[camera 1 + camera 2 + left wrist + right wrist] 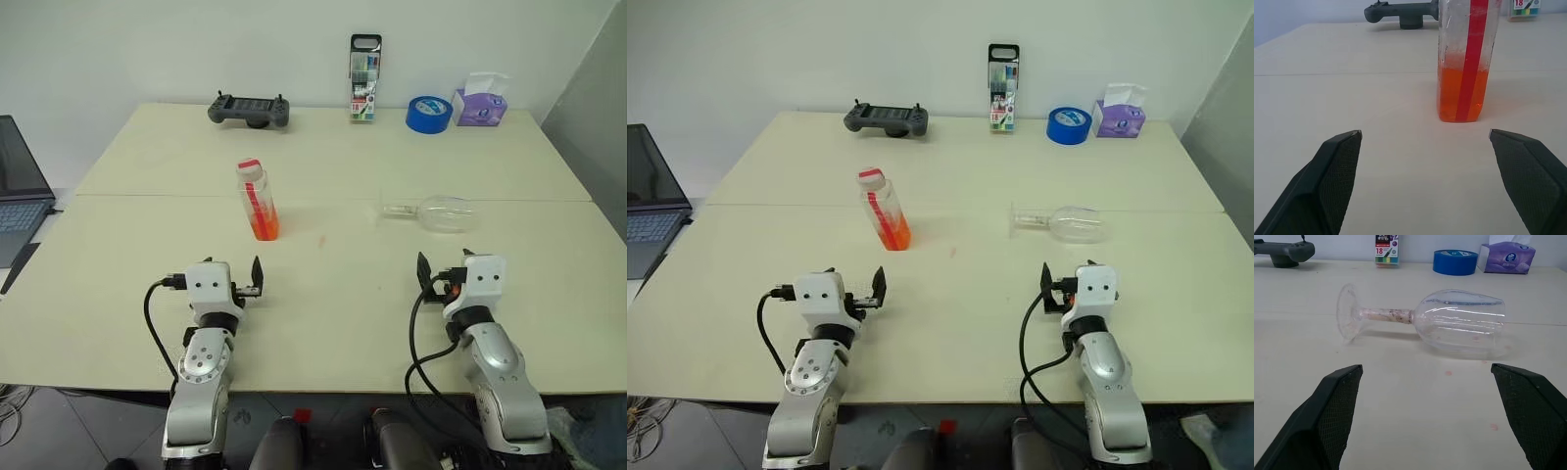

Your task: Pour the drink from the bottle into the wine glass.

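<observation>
The bottle (258, 201) stands upright on the table (333, 304) left of centre, red cap on, a red strip down its side. The orange drink (1449, 93) fills its lower part. Right of centre, the clear wine glass (436, 212) lies on its side with its foot (1346, 311) pointing toward the bottle. My left gripper (1425, 134) is open and level, a short way in front of the bottle. Just before the lying glass, my right gripper (1426, 367) is open as well. Neither touches anything.
Along the far edge sit a dark game controller (249, 110), a pack of markers (364, 78), a blue tape roll (428, 114) and a purple tissue pack (480, 101). A laptop (20, 191) stands off the table's left side.
</observation>
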You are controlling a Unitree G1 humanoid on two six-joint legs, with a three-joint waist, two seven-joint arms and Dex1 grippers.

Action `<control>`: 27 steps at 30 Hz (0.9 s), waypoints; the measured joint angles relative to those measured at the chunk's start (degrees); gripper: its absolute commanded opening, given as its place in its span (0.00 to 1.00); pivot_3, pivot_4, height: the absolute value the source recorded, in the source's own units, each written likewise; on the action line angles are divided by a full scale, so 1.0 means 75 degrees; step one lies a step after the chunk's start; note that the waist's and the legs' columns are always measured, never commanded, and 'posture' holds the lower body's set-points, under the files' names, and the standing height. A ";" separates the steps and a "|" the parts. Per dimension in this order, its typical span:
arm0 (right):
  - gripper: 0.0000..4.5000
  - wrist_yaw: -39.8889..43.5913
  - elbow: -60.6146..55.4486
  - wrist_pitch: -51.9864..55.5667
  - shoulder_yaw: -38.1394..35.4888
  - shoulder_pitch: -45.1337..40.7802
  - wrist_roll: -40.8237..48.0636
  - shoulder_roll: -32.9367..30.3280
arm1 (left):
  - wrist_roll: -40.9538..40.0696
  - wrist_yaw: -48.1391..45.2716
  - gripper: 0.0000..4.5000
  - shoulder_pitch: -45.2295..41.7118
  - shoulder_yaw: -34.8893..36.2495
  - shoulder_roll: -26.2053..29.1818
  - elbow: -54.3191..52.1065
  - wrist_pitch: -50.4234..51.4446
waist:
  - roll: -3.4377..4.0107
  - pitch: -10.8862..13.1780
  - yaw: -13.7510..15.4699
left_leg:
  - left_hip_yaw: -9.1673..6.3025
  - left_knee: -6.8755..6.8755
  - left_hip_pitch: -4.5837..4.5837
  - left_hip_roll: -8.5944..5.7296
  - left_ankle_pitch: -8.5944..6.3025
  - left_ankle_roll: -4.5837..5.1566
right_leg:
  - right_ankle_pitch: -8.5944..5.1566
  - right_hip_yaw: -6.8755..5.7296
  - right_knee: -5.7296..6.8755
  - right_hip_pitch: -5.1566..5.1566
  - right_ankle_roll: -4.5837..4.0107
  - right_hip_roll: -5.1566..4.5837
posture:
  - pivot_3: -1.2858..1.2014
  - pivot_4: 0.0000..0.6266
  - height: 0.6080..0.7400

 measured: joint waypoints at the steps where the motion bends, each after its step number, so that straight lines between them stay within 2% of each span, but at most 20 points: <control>1: 1.00 0.0000 0.0000 -0.0007 -0.0004 0.0000 0.0000 0.0000 | 0.0000 0.0005 0.99 0.0000 0.0000 0.0000 0.0000 0.0000 | 0.0000 0.0000 0.0000 | 0.0000 0.0000 0.0000 0.0000 0.0000 0.0000 | 0.0000 0.0000 0.0000 0.0000 0.0000 0.0000 | 0.52 0.24 1.00; 18: 1.00 0.0402 0.0059 -0.0050 -0.0065 -0.0060 0.0051 -0.0124 | -0.0232 -0.0320 0.99 0.0150 -0.0264 -0.0064 -0.0006 0.0032 | 0.0000 0.0000 0.0001 | 0.0003 0.0001 0.0002 0.0000 0.0000 0.0000 | 0.0000 0.0001 0.0004 0.0000 -0.0001 0.0001 | 0.52 0.24 1.00; 27: 1.00 0.2165 -0.0471 0.1218 0.0602 -0.1660 0.1263 -0.0852 | -0.0160 0.0082 0.99 -0.0785 -0.0235 -0.0231 -0.0008 0.0236 | -0.0002 -0.0001 -0.0005 | -0.0004 0.0007 0.0006 0.0003 0.0001 0.0002 | 0.0010 -0.0008 0.0005 0.0010 -0.0006 0.0037 | 0.52 0.24 1.00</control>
